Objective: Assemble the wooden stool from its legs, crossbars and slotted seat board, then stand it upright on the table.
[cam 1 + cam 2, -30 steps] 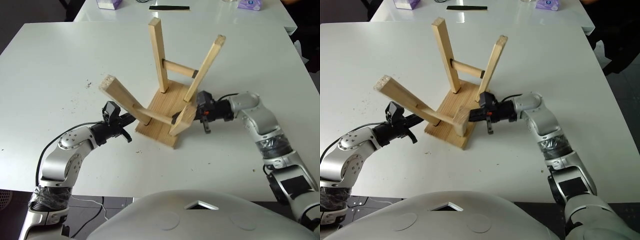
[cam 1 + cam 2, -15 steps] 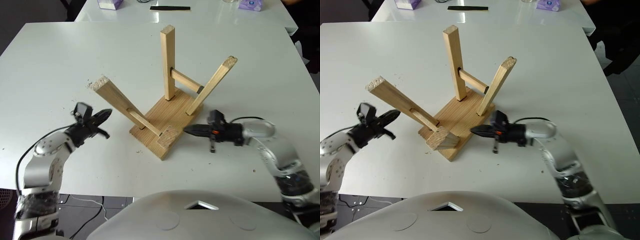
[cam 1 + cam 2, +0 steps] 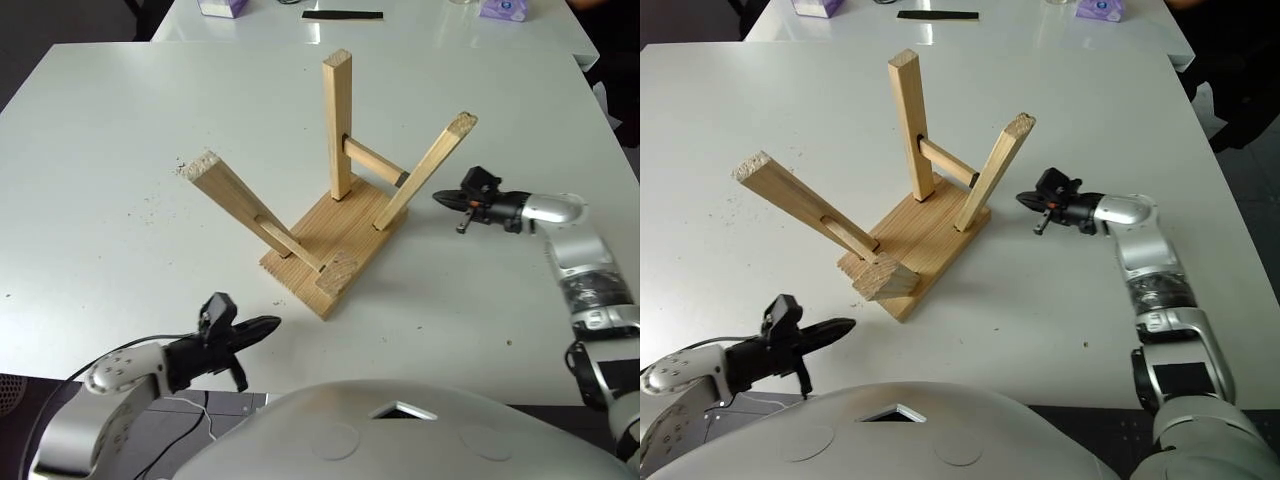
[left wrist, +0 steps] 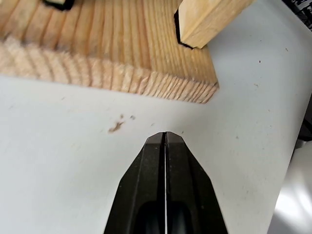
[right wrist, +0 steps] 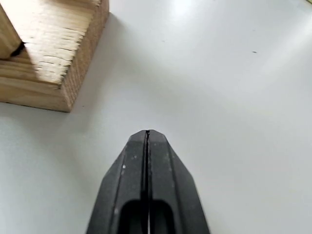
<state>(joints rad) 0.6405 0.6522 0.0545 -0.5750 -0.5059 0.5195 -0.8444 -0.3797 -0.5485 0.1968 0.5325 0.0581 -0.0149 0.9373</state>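
Note:
The wooden stool lies upside down on the white table, its slotted seat board flat on the surface and its legs pointing up. A crossbar joins the two far legs, another joins the near pair. My left gripper hangs shut near the table's front edge, apart from the seat board's near corner. To the right of the stool my right gripper is shut and holds nothing, a short gap from the seat board's corner.
Wood crumbs dot the table left of the stool. On the far table stand two purple boxes and a black strip.
Both arms have drawn back from the stool. The left gripper dropped toward the front edge; the right one swung to the far right side. The stool, turned a little, still rests flat.

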